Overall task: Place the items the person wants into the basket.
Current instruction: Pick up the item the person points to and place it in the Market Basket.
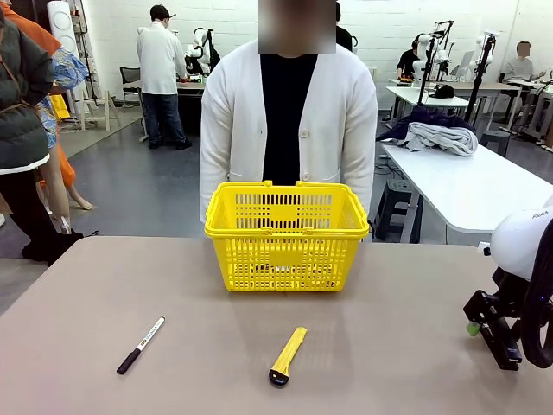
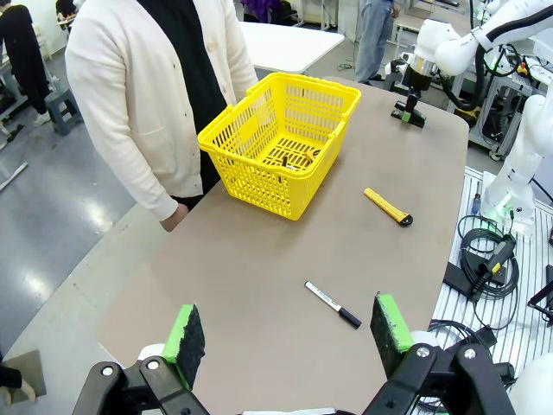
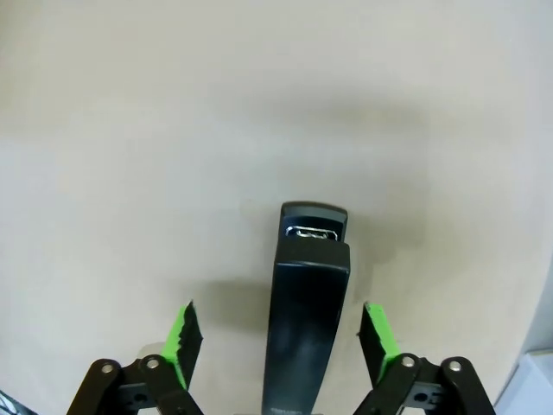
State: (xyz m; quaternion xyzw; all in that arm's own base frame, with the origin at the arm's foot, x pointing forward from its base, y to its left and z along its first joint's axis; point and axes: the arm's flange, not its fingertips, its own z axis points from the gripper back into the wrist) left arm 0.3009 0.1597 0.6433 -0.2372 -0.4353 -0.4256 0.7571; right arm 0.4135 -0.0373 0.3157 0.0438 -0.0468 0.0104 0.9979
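A black stapler (image 3: 309, 303) lies on the table between the green pads of my right gripper (image 3: 281, 341). The jaws stand open, with a gap showing on each side of it. In the front view that gripper (image 1: 491, 335) is low over the table's right edge. The yellow basket (image 1: 285, 232) stands at the far middle in front of the person (image 1: 285, 121) in a white cardigan. Small dark items (image 2: 289, 161) lie on the basket's (image 2: 259, 181) floor. My left gripper (image 2: 289, 333) hangs open and empty, high over the near side of the table.
A black-and-white marker (image 1: 141, 345) lies at the near left and a long yellow utility knife (image 1: 288, 354) at the near middle. Both show in the left wrist view, the marker (image 2: 333, 304) closer than the knife (image 2: 387, 207). The person's hand (image 2: 173, 216) rests at the table's far edge.
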